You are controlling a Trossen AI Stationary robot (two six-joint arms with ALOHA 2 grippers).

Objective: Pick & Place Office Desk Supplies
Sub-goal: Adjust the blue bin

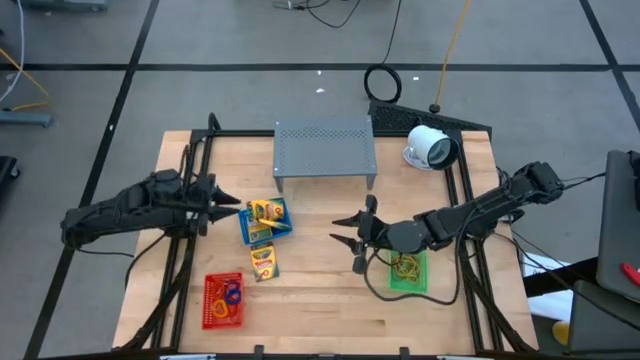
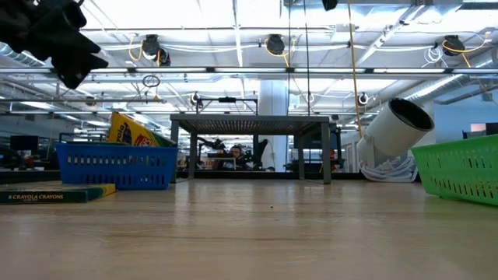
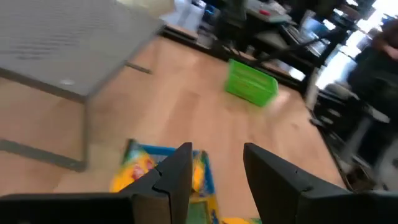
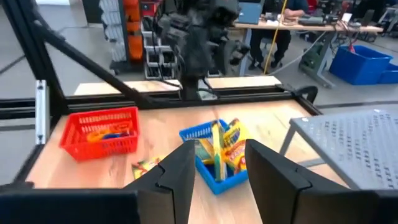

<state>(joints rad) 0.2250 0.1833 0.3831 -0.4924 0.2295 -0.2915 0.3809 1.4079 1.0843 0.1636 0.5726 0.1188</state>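
Both arms hang empty over the desk, between picks.

The left gripper [image 1: 232, 205], jaws spread, sits left of centre beside the blue basket [image 1: 266, 221] holding a crayon pack [image 1: 264, 211]; another crayon pack [image 1: 263, 261] lies below it. That loose pack looks next. The right gripper [image 1: 352, 240], jaws spread, waits by the green basket [image 1: 408, 270].

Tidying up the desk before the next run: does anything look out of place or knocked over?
Yes. One crayon pack lies loose on the table beside the blue basket, not in any basket. The white camera-like device stands upright on its base near the metal stand.
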